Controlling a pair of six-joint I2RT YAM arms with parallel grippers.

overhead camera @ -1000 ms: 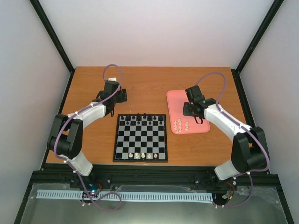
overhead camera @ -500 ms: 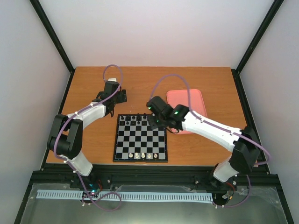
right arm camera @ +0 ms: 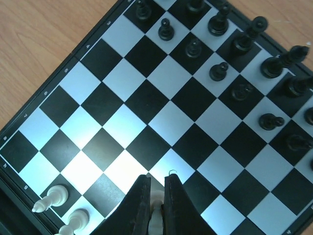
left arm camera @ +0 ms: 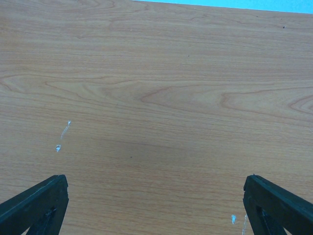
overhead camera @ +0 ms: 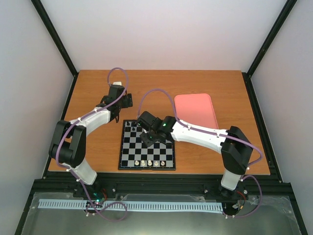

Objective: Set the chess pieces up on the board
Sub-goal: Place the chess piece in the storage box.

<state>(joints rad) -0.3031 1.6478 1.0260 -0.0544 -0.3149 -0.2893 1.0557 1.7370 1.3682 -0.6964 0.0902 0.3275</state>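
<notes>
Though barely visible, piece (right arm camera: 155, 219) in claw (right arm camera: 157, 185)

Tiny coordinate marks (right arm camera: 88, 46) along the border of the board (right arm camera: 161, 73), none legible.

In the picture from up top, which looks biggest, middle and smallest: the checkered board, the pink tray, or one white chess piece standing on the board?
1. The board, largest.
2. The pink tray, a bit smaller, though its near edge is covered.
3. A white chess piece, by far the smallest.
</notes>
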